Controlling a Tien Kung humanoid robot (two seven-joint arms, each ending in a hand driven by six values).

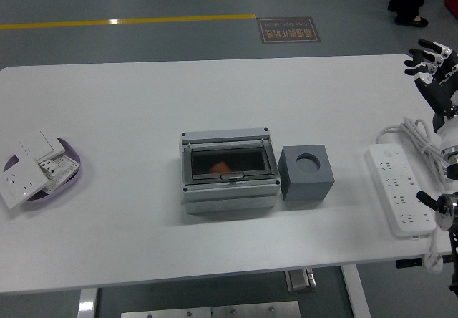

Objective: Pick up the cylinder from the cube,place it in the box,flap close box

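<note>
Cylinder (220,167) lies inside shut box (228,172), axis left-right

- White counter (143,96).
- Centre: grey box (227,171), lid shut.
- Just right: grey cube (306,174).
- Right edge: white power strip (400,188).
- Left edge: purple tray (74,169) holding switches.

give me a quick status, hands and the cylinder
Right hand raised at far right edge, open, empty. Orange cylinder inside box, flap down. Cube hole empty. Nothing in the way.

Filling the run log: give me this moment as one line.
cylinder: in box | flap: closed | cube: hole empty | right hand: open, raised at table's right edge | left hand: out of view
</note>
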